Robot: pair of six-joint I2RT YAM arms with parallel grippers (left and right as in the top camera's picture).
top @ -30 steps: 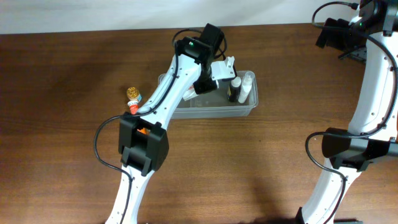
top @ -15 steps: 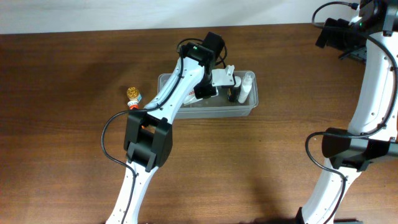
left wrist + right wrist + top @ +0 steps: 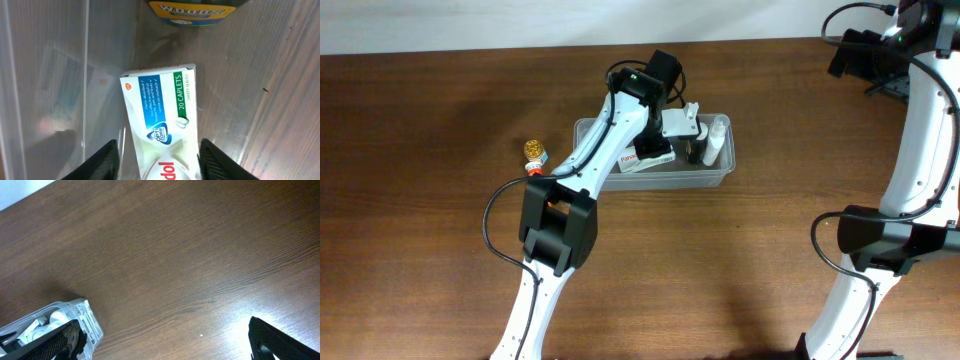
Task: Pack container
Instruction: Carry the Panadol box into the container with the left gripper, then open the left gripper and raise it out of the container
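Observation:
The container (image 3: 718, 176) is a clear tub at the table's middle back; its wall (image 3: 50, 75) shows in the left wrist view and a corner (image 3: 86, 321) in the right wrist view. A white Panadol box (image 3: 642, 160) lies flat on its floor (image 3: 160, 115). My left gripper (image 3: 662, 143) hangs over the tub, open, and its fingers (image 3: 102, 162) straddle the box's near end with a gap on the left side. Far off at the back right, my right gripper (image 3: 848, 52) is wide open (image 3: 162, 347) above bare wood and holds nothing.
A dark bottle (image 3: 697, 148) with a yellow Woods label (image 3: 192, 7) and a white bottle (image 3: 719, 137) stand in the tub's right end. A small gold-topped item (image 3: 534, 152) lies on the table left of the tub.
The left arm moved down over the tub. Its jaws widened, and the Panadol box now lies free on the tub's floor.

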